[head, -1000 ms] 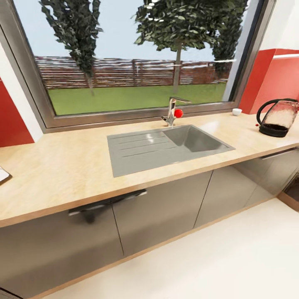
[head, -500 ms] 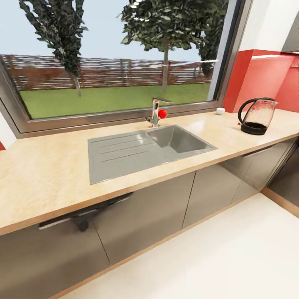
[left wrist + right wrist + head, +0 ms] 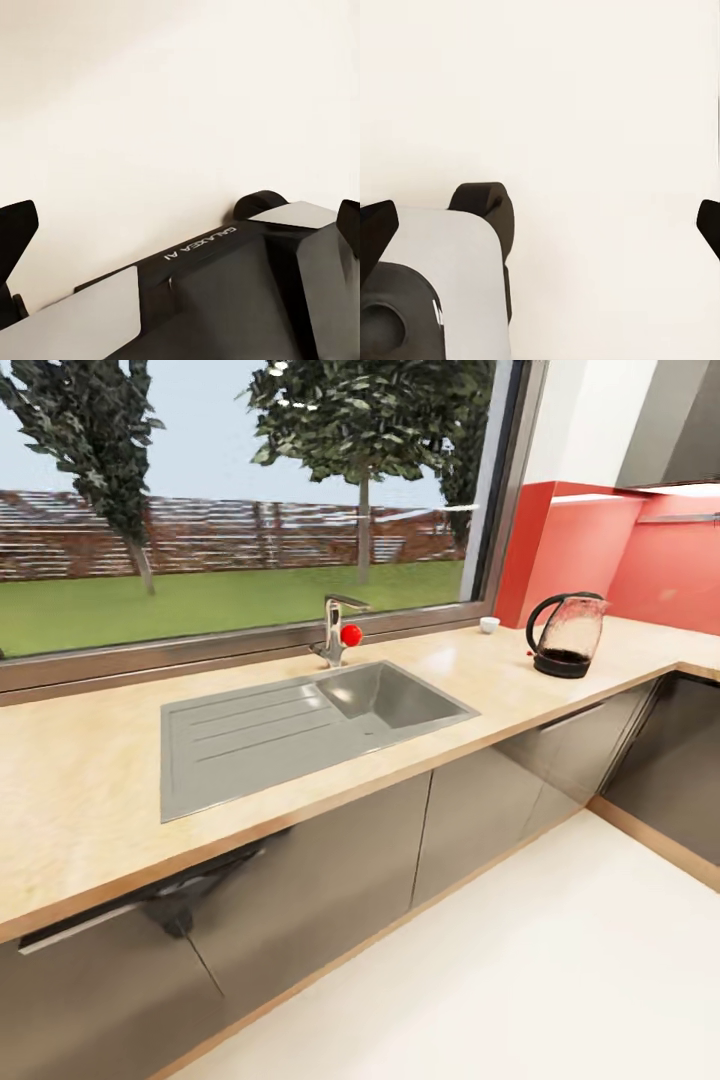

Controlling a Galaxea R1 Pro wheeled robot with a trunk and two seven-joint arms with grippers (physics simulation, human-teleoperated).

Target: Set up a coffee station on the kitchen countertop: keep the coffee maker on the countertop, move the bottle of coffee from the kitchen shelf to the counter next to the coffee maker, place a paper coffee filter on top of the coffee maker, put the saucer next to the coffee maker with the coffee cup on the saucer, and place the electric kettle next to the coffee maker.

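Observation:
The light wood-grain countertop (image 3: pixel 80 790) runs across the head view above grey cabinet fronts. At its far right end stands the electric kettle (image 3: pixel 566 632), a brownish glass jug on a black base. A small white coffee cup (image 3: pixel 489 624) sits by the window frame, left of the kettle. The coffee maker, bottle of coffee, kitchen shelf, paper coffee filter and saucer are out of view. My left gripper (image 3: pixel 180 225) is open, its dark fingertips (image 3: pixel 15 229) spread wide above the robot's base and the pale floor. My right gripper (image 3: pixel 540 221) is open the same way, holding nothing.
A grey sink with drainboard (image 3: pixel 250 735) is set into the counter, with a chrome faucet and red knob (image 3: pixel 338 630) behind it. A large window backs the counter. The red backsplash (image 3: pixel 620 560) meets a corner where the counter turns right. Pale floor (image 3: pixel 520 980) lies in front.
The head camera has swung to the right, so sink and kettle sit further left in the picture and the counter's corner has come into view. Nothing on the counter has moved.

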